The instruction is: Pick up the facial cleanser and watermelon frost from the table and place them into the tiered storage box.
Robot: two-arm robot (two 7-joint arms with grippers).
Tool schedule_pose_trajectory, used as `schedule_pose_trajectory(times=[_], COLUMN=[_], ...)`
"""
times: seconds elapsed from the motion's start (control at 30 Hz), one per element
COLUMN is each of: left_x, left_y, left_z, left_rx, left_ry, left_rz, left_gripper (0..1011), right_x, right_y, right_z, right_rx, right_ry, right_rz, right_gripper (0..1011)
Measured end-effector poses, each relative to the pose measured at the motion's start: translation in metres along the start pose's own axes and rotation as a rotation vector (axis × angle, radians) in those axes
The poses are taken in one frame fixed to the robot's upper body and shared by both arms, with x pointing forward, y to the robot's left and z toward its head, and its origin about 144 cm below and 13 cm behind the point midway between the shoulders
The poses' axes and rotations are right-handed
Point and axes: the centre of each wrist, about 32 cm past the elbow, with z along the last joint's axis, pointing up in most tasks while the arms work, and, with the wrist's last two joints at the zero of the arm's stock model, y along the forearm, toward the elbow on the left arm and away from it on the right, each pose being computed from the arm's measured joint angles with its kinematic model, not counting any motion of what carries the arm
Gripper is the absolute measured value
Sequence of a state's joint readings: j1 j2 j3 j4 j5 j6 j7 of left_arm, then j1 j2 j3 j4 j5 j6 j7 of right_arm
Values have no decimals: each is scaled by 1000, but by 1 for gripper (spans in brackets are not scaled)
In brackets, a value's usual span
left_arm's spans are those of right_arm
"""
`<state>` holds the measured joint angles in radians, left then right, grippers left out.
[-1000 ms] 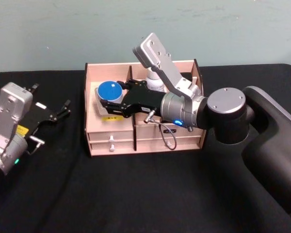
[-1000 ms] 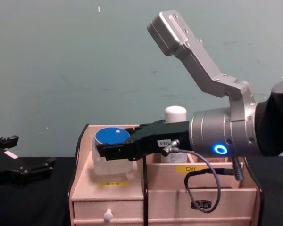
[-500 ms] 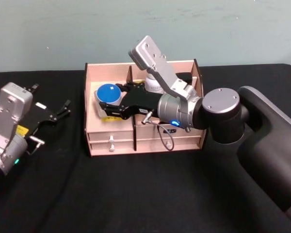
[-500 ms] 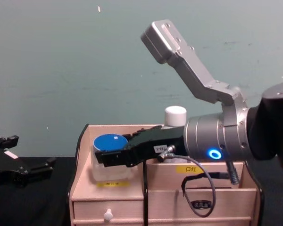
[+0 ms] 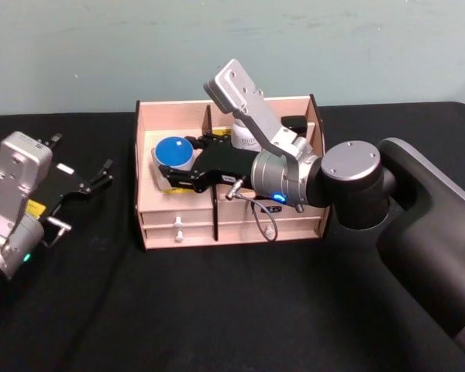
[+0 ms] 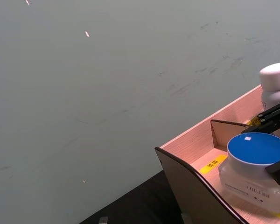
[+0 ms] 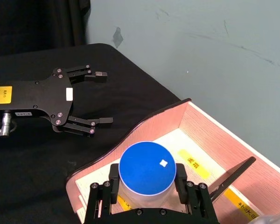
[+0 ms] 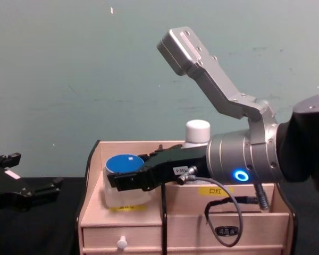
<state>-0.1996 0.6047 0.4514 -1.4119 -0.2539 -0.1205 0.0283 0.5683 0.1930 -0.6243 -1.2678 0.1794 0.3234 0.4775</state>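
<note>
The jar (image 5: pixel 173 150), clear-bodied with a round blue lid, sits low in the left-hand top compartment of the storage box (image 5: pixel 178 208), and the right gripper (image 5: pixel 178 164) pinches it, one black finger (image 7: pixel 182 182) pressed to each side of the jar just under the lid. In the right wrist view the jar's base is down between the wooden walls, beside a yellow label on the compartment floor. A white-capped bottle (image 8: pixel 197 132) stands upright in the next compartment, behind the right arm. The box rests on a black table (image 5: pixel 217 310), its small drawers facing the robot. The left gripper (image 5: pixel 89 180) hangs well apart to the left above the table, its fingers spread and holding nothing.
</note>
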Motion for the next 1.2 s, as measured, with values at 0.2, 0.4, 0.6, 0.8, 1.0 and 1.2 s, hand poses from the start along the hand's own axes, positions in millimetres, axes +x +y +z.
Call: schedule_pose_trajectory(times=[0.2, 0.4, 0.6, 0.8, 1.0, 1.2], left_x=[0, 0, 0, 0, 0, 0], left_y=[0, 0, 0, 0, 0, 0], left_z=[0, 0, 0, 0, 0, 0], left_rx=[0, 0, 0, 0, 0, 0], left_ry=[0, 0, 0, 0, 0, 0], left_rz=[0, 0, 0, 0, 0, 0], left_gripper=[1010, 1010, 1010, 1010, 1010, 1010], right_x=[0, -1, -3, -6, -13, -21], right_y=[0, -4, -10, -16, -32, -58], right_z=[0, 1, 3, 7, 16, 21], right_rx=[-1, 34, 76, 111, 164, 223], right_ry=[-1, -16, -44, -65, -125, -186], right_rz=[0, -18, -46, -64, -93, -168], right_gripper=[850, 990, 1002, 1002, 1002, 1002])
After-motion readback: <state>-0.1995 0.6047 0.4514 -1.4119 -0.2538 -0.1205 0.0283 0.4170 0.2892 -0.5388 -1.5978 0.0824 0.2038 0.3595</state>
